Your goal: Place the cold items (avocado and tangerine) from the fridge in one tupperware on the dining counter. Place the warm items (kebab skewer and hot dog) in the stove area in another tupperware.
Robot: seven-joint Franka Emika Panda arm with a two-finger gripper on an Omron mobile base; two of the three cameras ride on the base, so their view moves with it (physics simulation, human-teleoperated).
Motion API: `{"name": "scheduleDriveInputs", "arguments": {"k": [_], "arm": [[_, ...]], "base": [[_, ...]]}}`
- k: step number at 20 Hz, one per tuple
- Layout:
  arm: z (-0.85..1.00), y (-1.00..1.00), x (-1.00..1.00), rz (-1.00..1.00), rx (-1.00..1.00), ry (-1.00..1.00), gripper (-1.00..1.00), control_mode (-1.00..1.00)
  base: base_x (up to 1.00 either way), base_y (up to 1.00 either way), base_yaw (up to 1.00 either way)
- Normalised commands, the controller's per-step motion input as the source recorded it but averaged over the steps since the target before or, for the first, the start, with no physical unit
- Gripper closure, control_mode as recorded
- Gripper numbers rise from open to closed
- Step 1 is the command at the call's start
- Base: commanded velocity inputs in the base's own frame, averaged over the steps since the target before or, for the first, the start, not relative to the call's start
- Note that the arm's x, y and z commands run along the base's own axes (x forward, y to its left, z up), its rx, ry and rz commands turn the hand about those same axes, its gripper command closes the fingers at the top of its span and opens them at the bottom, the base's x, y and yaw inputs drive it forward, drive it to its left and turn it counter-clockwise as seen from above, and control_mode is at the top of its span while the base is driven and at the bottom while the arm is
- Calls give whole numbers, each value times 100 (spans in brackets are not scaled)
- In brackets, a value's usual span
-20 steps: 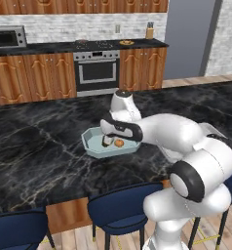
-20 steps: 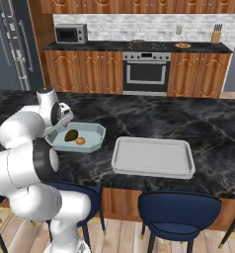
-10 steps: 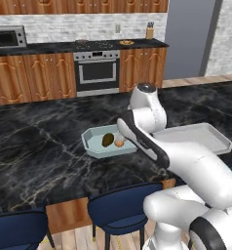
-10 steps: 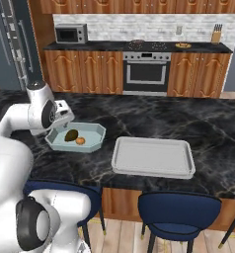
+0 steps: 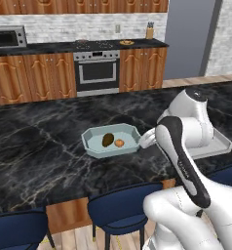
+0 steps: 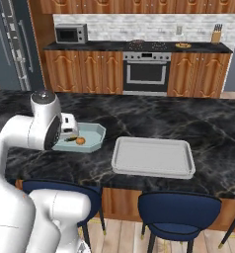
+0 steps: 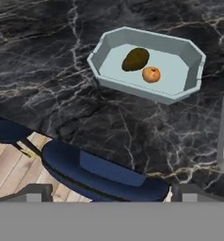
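Note:
A pale blue tupperware (image 5: 95, 147) (image 6: 96, 136) (image 7: 112, 45) sits on the black marble dining counter (image 5: 35, 151). In it lie the dark avocado (image 5: 107, 140) (image 7: 135, 59) and the orange tangerine (image 5: 119, 143) (image 6: 80, 141) (image 7: 151, 74), side by side. My gripper (image 5: 144, 141) (image 6: 68, 126) (image 7: 112, 190) hangs open and holds nothing, at the tupperware's near right side, back over the counter's front edge. A grey second tupperware (image 6: 153, 156) (image 5: 221, 142) stands to the right. The kebab skewer and hot dog are too small to make out on the far stove counter.
Blue stools (image 5: 122, 207) (image 6: 182, 207) (image 7: 97, 169) line the counter's near side. Across the aisle stand the oven (image 5: 96, 73) (image 6: 145, 74), a microwave (image 5: 8, 37) (image 6: 70, 33) and a knife block (image 5: 149, 32) (image 6: 216, 35). A small brown item (image 5: 126, 42) (image 6: 182, 45) lies right of the stove.
My arm has swung up and drawn back from over the blue tupperware toward the counter's front edge. The gripper stayed open. Avocado and tangerine have not moved.

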Motion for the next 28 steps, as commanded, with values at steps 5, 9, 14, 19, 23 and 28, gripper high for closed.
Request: {"name": "scheduleDriveInputs", "arguments": {"k": [5, 9, 14, 19, 23, 28], "arm": [[19, -21, -95, -27, 5, -1, -100, -100], [-7, 0, -51, -5, 0, 0, -100, -100], [-2, 3, -2, 0, -2, 0, -100, 100], [0, 0, 0, 0, 0, 0, -100, 100], [0, 0, 0, 0, 0, 0, -100, 100], [0, 0, 0, 0, 0, 0, -100, 100]], "base": [[0, 0, 0], [0, 0, 0], [-5, -10, -2], [-39, -74, -28], [-51, -94, -33], [-51, -98, -36]]}}
